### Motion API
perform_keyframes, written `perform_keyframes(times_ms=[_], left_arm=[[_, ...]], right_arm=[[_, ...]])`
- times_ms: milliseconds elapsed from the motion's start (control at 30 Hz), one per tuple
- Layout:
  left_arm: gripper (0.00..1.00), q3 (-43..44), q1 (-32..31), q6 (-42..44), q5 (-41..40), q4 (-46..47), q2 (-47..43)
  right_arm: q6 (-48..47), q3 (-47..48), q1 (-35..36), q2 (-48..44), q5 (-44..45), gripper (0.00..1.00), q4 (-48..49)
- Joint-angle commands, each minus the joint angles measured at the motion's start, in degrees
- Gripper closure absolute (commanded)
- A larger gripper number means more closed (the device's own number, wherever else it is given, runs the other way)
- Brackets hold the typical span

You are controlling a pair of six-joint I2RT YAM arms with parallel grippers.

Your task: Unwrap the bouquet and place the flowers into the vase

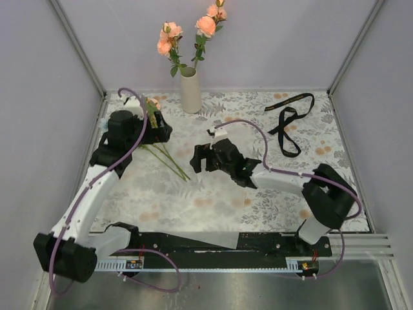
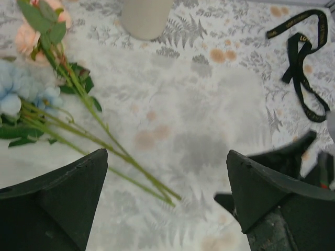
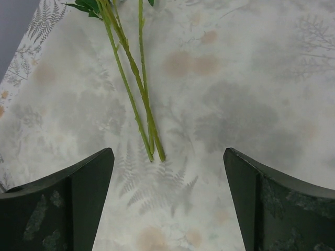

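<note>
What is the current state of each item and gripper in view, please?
vase: upright, holding peach roses
loose flowers: unwrapped, lying flat, outside the vase
black ribbon: untied, lying loose
left gripper: open, empty
right gripper: open, empty, above the stem ends

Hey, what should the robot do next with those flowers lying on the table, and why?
Probably ease the right gripper forward and down over the loose flower stems, then close on them. Its jaws stand open and empty, the stem ends lie on the table just ahead between them, and some roses already stand in the vase.
</note>
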Motion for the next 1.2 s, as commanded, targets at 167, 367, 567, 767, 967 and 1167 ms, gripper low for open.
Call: perform_keyframes(times_ms=[167, 367, 567, 767, 967, 1167], left_arm=[[0.01, -20.6, 0.0, -0.6, 0.6, 0.0, -27.0], [0.01, -21.9, 0.0, -1.7, 4.1, -4.0, -33.4], [0.01, -21.2, -0.1, 0.6, 2.4, -6.6, -34.7], [0.01, -20.1, -0.4, 0.9, 0.7, -7.8, -34.3], [0.01, -20.2, -0.4, 0.9, -0.8, -8.2, -35.0], [0.01, -20.1, -0.4, 1.1, -2.2, -8.5, -35.7]], right_arm=[[-3.1, 19.8, 0.1, 18.8, -2.7, 0.09, 2.5], [-1.8, 31.4, -0.9, 28.6, -3.9, 0.14, 1.8], [3.2, 40.1, -2.4, 36.2, -5.4, 0.20, 0.2], [6.7, 47.5, -4.7, 42.6, -9.5, 0.26, -1.4], [6.7, 55.5, -5.1, 48.7, -13.3, 0.33, -3.6], [8.9, 57.7, -5.1, 53.3, -19.5, 0.34, -0.7]])
